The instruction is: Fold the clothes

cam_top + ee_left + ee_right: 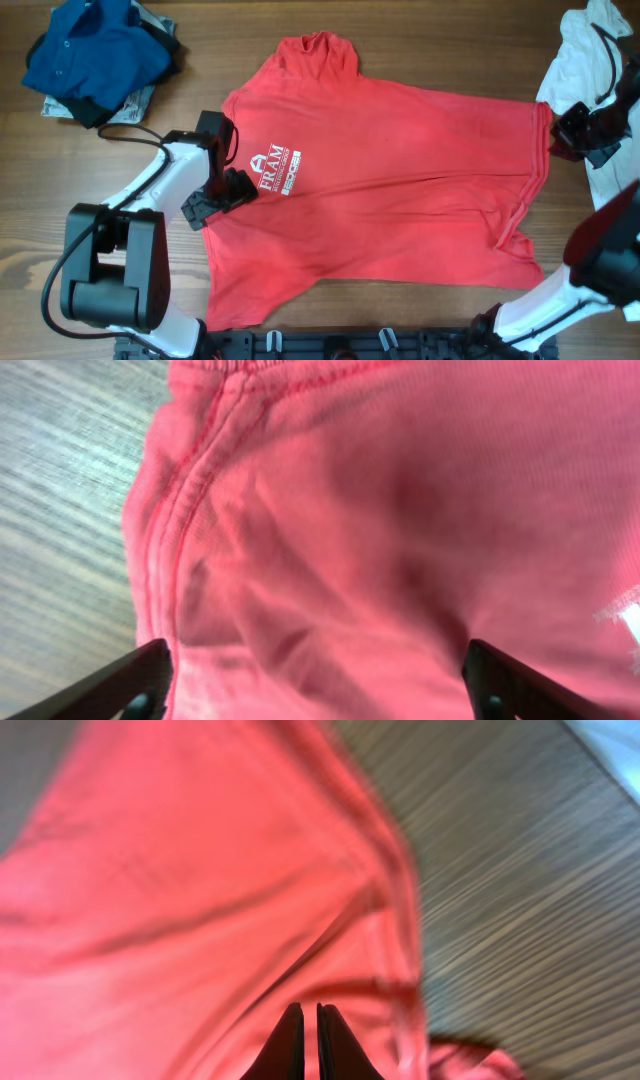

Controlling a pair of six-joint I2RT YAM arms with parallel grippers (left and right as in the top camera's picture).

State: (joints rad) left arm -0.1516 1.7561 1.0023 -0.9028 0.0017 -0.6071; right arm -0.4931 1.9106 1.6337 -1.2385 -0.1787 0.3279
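The red T-shirt (pixel 400 190) lies spread flat on the wooden table, collar at the left side, white lettering (pixel 275 172) near its left side. My left gripper (pixel 215 200) is open wide just over the shirt's collar edge; in the left wrist view (pixel 320 685) the red cloth (pixel 380 540) fills the space between the fingers. My right gripper (pixel 575 135) is shut at the shirt's right hem; in the right wrist view (pixel 309 1020) its fingertips are together over the hem (pixel 390 920). The white garment (pixel 590 50) lies far right. The blue collared shirt (pixel 95 50) lies far left.
The blue shirt sits on a small pile of dark and patterned cloth (pixel 110 105). A black rail (pixel 350 345) runs along the table's front edge. Bare wood (pixel 450 40) shows beyond the shirt and at its left (pixel 60 510).
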